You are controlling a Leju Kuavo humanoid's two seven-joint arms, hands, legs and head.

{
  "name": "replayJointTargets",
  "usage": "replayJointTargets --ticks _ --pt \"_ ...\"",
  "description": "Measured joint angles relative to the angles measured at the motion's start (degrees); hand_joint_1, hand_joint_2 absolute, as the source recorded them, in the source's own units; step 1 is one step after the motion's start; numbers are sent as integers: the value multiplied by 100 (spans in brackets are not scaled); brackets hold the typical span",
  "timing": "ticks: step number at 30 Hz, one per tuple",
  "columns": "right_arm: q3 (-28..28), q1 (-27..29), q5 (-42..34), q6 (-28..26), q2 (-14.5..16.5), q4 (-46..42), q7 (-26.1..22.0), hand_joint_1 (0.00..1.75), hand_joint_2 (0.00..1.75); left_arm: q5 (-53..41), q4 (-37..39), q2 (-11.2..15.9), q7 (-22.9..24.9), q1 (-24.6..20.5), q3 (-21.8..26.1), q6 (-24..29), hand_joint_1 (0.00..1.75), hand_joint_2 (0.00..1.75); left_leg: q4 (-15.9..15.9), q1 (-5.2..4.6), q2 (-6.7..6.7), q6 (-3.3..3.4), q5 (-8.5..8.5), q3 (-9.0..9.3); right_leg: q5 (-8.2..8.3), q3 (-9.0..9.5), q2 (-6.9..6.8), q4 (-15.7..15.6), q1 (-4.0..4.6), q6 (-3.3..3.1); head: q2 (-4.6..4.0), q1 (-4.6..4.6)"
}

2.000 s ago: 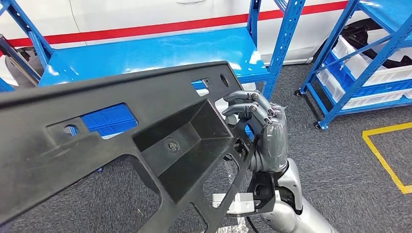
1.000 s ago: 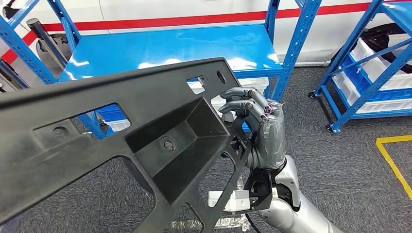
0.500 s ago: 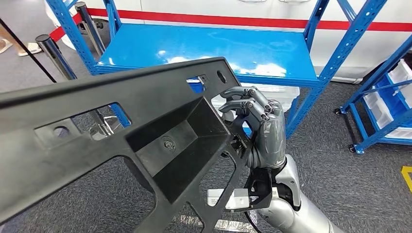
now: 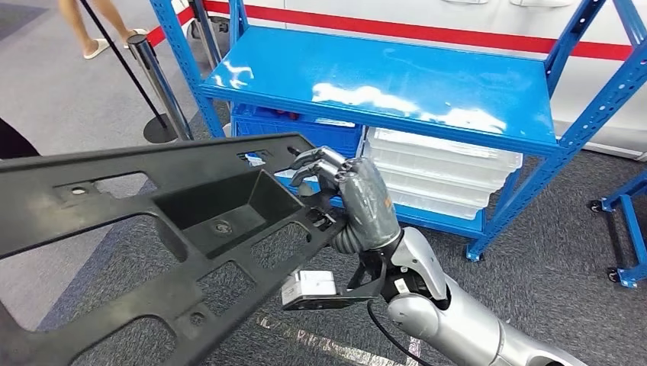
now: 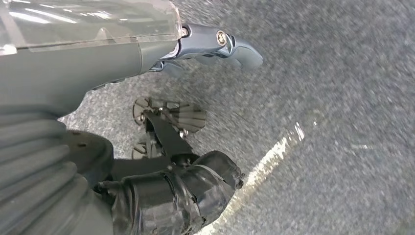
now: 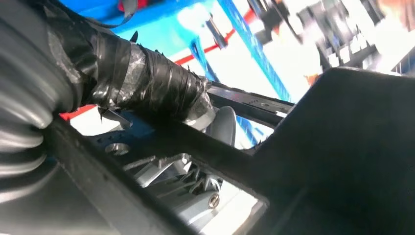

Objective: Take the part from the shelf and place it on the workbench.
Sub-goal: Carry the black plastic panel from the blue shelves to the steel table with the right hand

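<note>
Lowered since before, part sits gripped by right hand.

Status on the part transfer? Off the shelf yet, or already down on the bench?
Done: the black part is off the shelf and carried in the air. In hand: the right hand grips its end, fingers curled over the edge; the left hand hangs over the carpet and touches nothing. Left: set it down. The blue shelving rack lies ahead, and the part is not over the workbench yet.
</note>
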Motion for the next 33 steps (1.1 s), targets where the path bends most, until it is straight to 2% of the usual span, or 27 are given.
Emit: replayJointTargets --ticks 1,2,4,5,6,8,9,10,12,13,14,15,16,17,19,21,22,23,24,25,27,28,29,30,31,33 --pt "64 -35 91 38 5 119 22 175 175 -21 0 -1 23 -5 -2 0 0 175 -113 -11 14 35 97 69 -1 -2 -75 0 16 -2 0 2" --pt "115 -71 174 63 15 230 37 175 175 -46 0 -1 47 -12 -4 0 0 175 -418 -34 49 87 259 242 -2 -1 -145 -2 33 -3 0 3" --pt "199 -142 299 87 50 427 44 175 175 -89 0 -2 87 -46 -8 0 0 175 -1149 -111 268 231 485 631 -3 11 -282 -19 65 -1 0 29" --pt "237 -172 347 93 71 527 45 175 175 -110 0 -5 109 -71 -10 -1 0 175 -1376 -149 353 285 531 742 1 18 -343 -36 68 12 0 55" --pt "280 -201 389 101 96 633 46 175 175 -127 0 -10 129 -91 -15 -2 0 175 -1484 -179 398 325 537 778 7 29 -403 -59 65 30 0 86" --pt "351 -242 458 121 152 834 57 175 175 -156 -1 -19 162 -108 -27 -4 0 175 -1583 -176 286 352 600 815 16 66 -501 -118 64 84 0 127" --pt "383 -263 488 130 179 928 65 175 175 -164 -1 -28 170 -104 -31 -4 0 175 -1664 -156 225 355 644 865 -2 83 -455 -118 63 111 0 158" --pt "410 -289 513 135 199 1012 72 175 175 -170 -1 -37 180 -106 -34 -4 0 175 -1745 -128 166 362 689 921 -78 60 -334 -30 61 135 0 197" --pt "466 -328 548 140 217 1177 78 175 175 -182 0 -55 195 -132 -48 -5 0 175 -1832 -94 43 380 755 976 -358 -160 12 485 37 173 0 322" --pt "495 -333 557 140 220 1252 81 175 175 -187 0 -57 201 -150 -57 -7 0 175 -1831 -86 -27 395 766 968 -506 -332 122 835 28 187 0 383" --pt "522 -326 563 140 221 1326 85 175 175 -191 0 -58 205 -161 -68 -9 0 175 -1820 -83 -108 400 769 956 -578 -478 173 1107 17 203 0 438" --pt "547 -321 567 140 221 1394 88 175 175 -192 0 -60 209 -163 -76 -11 0 175 -1801 -81 -194 395 764 945 -547 -553 195 1212 5 219 0 486" --pt "570 -322 570 139 223 1450 92 175 175 -192 0 -61 214 -158 -85 -14 0 175 -1769 -76 -284 381 754 933 -414 -533 210 1108 -10 232 0 523" --pt "585 -327 572 139 227 1494 93 175 175 -192 0 -62 219 -152 -93 -15 0 175 -1724 -69 -370 361 736 919 -210 -421 244 821 -29 243 0 553" --pt "616 -344 572 137 240 1560 93 175 175 -192 0 -67 224 -151 -105 -17 0 175 -1599 -53 -521 299 686 850 64 -151 507 179 -75 260 0 613" --pt "641 -352 572 134 259 1614 92 175 175 -194 0 -71 228 -160 -110 -17 0 175 -1519 -36 -646 222 673 747 85 -57 709 -58 -85 251 0 654" --pt "648 -355 572 129 269 1640 90 175 175 -196 0 -71 231 -158 -113 -17 0 175 -1508 -26 -709 179 684 708 85 -58 701 -70 -65 233 0 672" --pt "652 -358 572 122 280 1664 84 175 175 -197 0 -66 233 -147 -116 -16 0 175 -1521 -12 -749 144 697 682 97 -53 626 -76 -64 199 0 687" --pt "653 -365 572 115 292 1686 76 175 175 -200 0 -63 234 -135 -119 -16 0 175 -1504 -11 -690 110 690 663 110 -34 563 -103 -64 166 0 700" --pt "654 -372 568 100 309 1702 63 175 175 -202 0 -61 235 -130 -120 -15 0 175 -1419 -18 -557 75 641 614 122 -11 492 -135 -76 133 0 691" --pt "656 -377 553 70 334 1721 33 175 175 -207 0 -66 239 -142 -121 -16 0 175 -942 -20 -196 11 400 370 127 30 338 -176 -85 83 0 679" --pt "657 -374 539 57 340 1730 21 175 175 -209 0 -69 242 -152 -122 -16 0 175 -592 -5 -91 -18 253 184 117 37 251 -179 -77 66 0 674" --pt "659 -368 524 53 341 1743 12 175 175 -212 0 -71 245 -157 -123 -17 0 175 -288 13 -41 -40 154 18 106 42 164 -178 -71 56 0 684" --pt "664 -362 510 53 341 1759 6 175 175 -217 0 -71 248 -154 -125 -17 0 175 -132 30 -13 -56 142 -71 94 48 82 -177 -70 56 0 682" --pt "671 -357 496 53 341 1775 0 175 175 -223 0 -70 251 -148 -126 -17 0 175 -176 45 9 -66 223 -53 81 57 2 -177 -71 62 0 682" --pt "685 -356 484 52 345 1790 -12 175 175 -238 0 -67 256 -141 -128 -17 0 175 -803 59 129 -66 557 288 49 94 -135 -176 -77 96 0 680"
